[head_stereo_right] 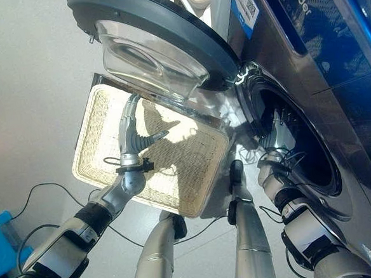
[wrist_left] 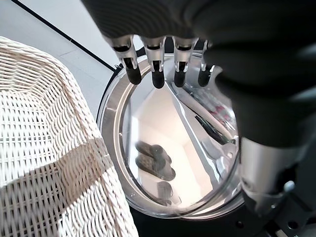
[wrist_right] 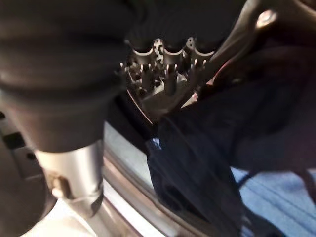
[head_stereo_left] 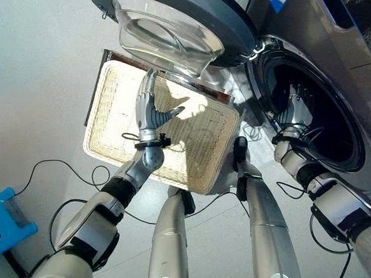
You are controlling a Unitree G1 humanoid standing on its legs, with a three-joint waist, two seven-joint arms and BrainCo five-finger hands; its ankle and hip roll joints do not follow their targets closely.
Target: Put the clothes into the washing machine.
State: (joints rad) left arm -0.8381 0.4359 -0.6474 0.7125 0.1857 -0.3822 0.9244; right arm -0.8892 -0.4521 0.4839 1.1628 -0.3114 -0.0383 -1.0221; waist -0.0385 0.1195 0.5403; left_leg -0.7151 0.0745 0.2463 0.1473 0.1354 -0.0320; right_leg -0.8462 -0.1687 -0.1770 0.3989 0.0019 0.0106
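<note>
The washing machine (head_stereo_left: 333,71) stands on grey floor (head_stereo_left: 35,79), door (head_stereo_left: 171,25) swung open above an emptied wicker basket (head_stereo_left: 193,157). Dark clothes (wrist_right: 197,163), seen inside the drum in the right wrist view, lie under the right hand (head_stereo_left: 296,109), fingers straight. The left hand (head_stereo_left: 150,106) is held open over the basket.

The left hand (head_stereo_left: 148,110) reaches forward with straight fingers (thumb splayed sideways), while the right hand (head_stereo_left: 296,110) extends forward.
</note>
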